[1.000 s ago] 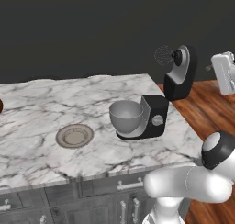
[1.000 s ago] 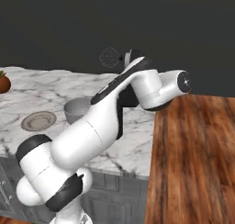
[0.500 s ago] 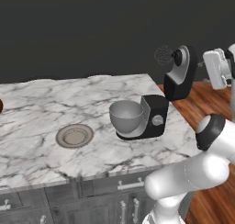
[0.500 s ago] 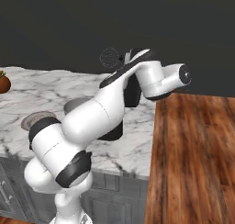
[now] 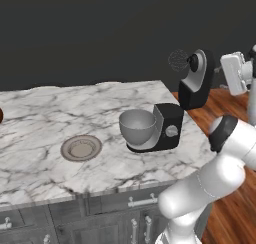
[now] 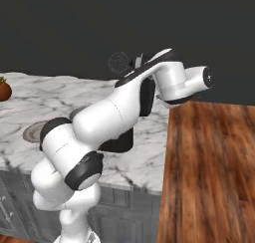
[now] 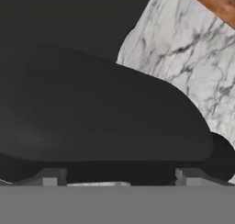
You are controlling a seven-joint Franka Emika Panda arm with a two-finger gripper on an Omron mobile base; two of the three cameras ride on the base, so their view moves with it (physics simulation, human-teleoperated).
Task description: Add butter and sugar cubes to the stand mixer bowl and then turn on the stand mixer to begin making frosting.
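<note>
Close before the gripper (image 7: 119, 179), the raised black head of the stand mixer (image 5: 197, 80) is seen as one smooth, rounded dark mass in the hand view, with the two finger tips set far apart at either side of it; the jaws are spread wide and no contact with the head can be made out. Compared with the picture of a second ago, the white hand has been brought inward from the right edge of the left base view until it stands just beside the back of the tilted head, and the elbow has been lifted higher. Beyond the head from the jaws, the wire whisk (image 5: 177, 60) is seen as a faint round cage. Below the jaws, the mixer's boxy black base carries a silver round knob (image 5: 171, 131), and the deep grey metal bowl (image 5: 137, 126) with its smooth rim is seated in front of it, unmoved. Farther away from the jaws, a flat round grey plate (image 5: 81, 148) lies on the white marble counter (image 5: 45, 113) with grey veins. No butter or sugar cubes can be seen on it. A wooden floor (image 6: 214, 177) of glossy reddish planks lies beside the counter
</note>
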